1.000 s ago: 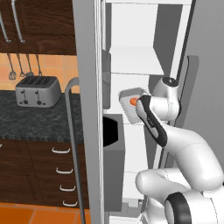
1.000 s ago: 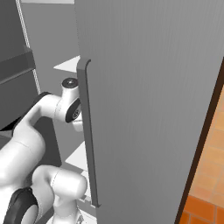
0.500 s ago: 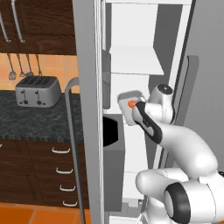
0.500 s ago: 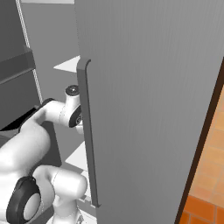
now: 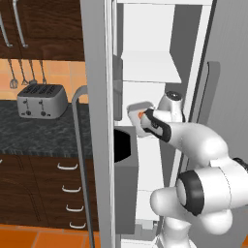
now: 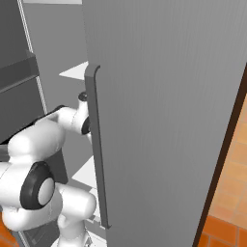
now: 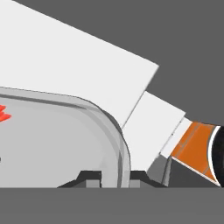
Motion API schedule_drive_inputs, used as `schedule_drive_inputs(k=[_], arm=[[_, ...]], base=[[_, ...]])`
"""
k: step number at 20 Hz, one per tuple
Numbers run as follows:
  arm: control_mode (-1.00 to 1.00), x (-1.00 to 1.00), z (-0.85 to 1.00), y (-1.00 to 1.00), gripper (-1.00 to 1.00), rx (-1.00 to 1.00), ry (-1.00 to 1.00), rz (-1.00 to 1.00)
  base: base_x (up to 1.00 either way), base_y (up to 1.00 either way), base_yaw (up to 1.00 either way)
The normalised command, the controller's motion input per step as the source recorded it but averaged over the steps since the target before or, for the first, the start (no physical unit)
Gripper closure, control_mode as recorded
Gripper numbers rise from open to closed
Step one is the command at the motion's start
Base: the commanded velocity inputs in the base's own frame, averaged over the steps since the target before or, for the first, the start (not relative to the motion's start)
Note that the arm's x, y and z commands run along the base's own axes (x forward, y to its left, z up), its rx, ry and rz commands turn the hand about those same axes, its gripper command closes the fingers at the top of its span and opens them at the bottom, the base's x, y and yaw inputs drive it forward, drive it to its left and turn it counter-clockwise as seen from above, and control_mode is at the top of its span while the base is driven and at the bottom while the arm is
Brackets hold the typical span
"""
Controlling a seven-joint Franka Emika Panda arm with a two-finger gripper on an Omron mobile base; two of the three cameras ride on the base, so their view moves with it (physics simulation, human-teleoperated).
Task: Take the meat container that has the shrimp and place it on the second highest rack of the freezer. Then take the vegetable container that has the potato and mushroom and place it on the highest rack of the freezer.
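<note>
You see a white freezer shelf [image 5: 150,68] upper centre; the toaster [image 5: 40,100] sits on the dark table [image 5: 29,133] at left.

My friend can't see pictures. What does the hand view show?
The gripper is shut on the rim of a grey tray, with a bit of orange-red shrimp at the tray's left edge. Behind it lie white freezer shelves against grey.

Grey shrimp tray [image 7: 65,140] inside open freezer [image 5: 145,72]
</note>
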Motion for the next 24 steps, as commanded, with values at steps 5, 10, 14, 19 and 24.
schedule_drive_inputs(k=[5,10,14,19,24], arm=[[-1.0,0.52,-0.23,0.0,1.0,0.0,0.01,0.0],[-1.0,0.35,-0.34,0.0,1.0,0.0,0.0,0.0],[-1.0,0.24,-0.25,0.0,1.0,0.0,0.0,0.0],[-1.0,0.11,-0.15,0.0,1.0,0.0,0.0,0.0],[-1.0,0.03,-0.25,0.0,-1.0,0.0,0.0,0.0]], base=[[0.0,0.0,0.0],[0.0,0.0,0.0],[0.0,0.0,0.0],[0.0,0.0,0.0],[0.0,0.0,0.0]])
